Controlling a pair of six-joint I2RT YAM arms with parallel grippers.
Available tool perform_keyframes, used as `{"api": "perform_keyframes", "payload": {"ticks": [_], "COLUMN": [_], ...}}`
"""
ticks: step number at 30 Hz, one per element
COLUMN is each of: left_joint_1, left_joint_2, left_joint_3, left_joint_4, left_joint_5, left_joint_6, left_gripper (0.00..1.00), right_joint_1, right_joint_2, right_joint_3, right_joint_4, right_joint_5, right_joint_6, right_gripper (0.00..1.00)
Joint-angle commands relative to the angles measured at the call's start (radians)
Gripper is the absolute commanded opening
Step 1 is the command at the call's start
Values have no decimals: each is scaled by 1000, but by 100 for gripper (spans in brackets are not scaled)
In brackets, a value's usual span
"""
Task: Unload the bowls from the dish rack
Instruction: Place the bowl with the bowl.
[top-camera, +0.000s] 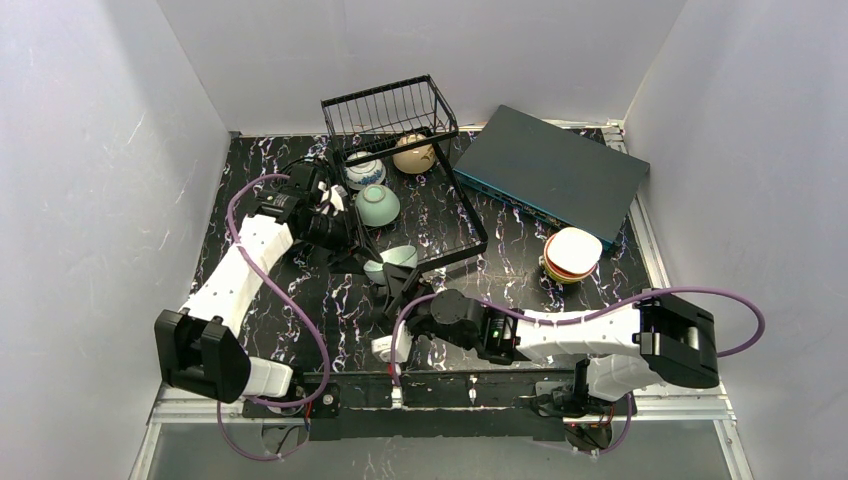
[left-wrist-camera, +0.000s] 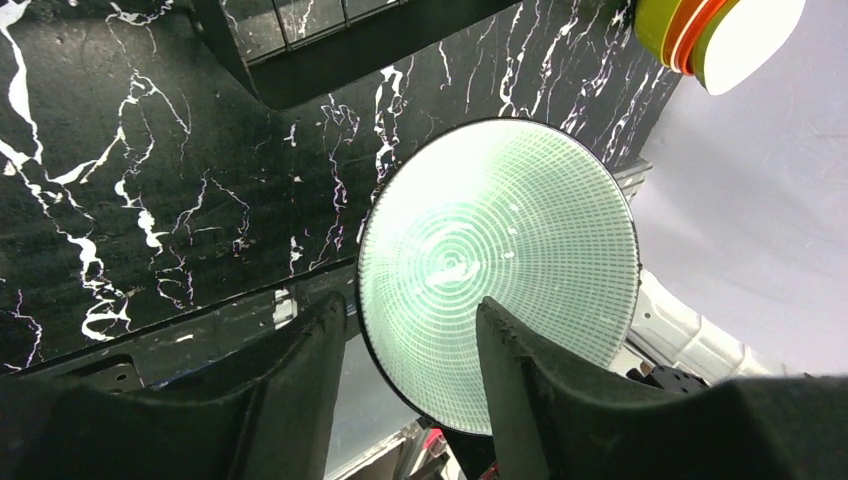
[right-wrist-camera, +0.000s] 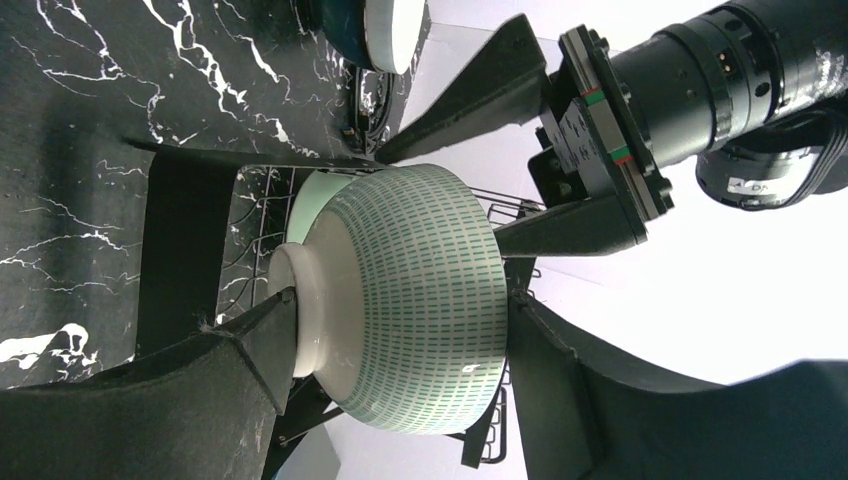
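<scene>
A white bowl with green dashes (top-camera: 392, 258) hangs over the front edge of the black wire dish rack (top-camera: 470, 215), between both grippers. My right gripper (right-wrist-camera: 400, 300) is shut on the bowl (right-wrist-camera: 420, 300), one finger on its foot and the other on its rim. My left gripper (left-wrist-camera: 405, 310) straddles the bowl's rim (left-wrist-camera: 500, 250), one finger inside it. The other finger stands outside, with a gap showing. In the top view my left gripper (top-camera: 368, 255) is left of the bowl and my right gripper (top-camera: 398, 285) is in front of it. A pale green bowl (top-camera: 378, 205), a blue-and-white bowl (top-camera: 365, 172) and a beige bowl (top-camera: 413, 153) sit in the rack.
A stack of bowls, white on orange and yellow (top-camera: 572, 253), stands on the marble table right of the rack and also shows in the left wrist view (left-wrist-camera: 720, 35). A flat dark grey-teal box (top-camera: 550, 170) lies at the back right. White walls close in three sides.
</scene>
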Motion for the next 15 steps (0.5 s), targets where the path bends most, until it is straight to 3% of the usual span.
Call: {"api": "perform_keyframes", "payload": {"ticks": [1,8,15], "left_joint_1": [-12,-32,-37], "left_joint_2": [4,24,41], "left_joint_3": [-11,-30,-55], "left_joint_4": [-30,-31,-30], "left_joint_5": [73,83,85], "left_joint_6": [25,37,46], "left_gripper": [46,33,33], "right_joint_1": [13,15,18], "right_joint_2": [2,16,14], "right_joint_3": [22,21,4], "right_joint_4": [145,162,197], "right_joint_5": [20,27,28], "right_joint_6": [-55,-78,-104], "right_gripper": [11,11,11]}}
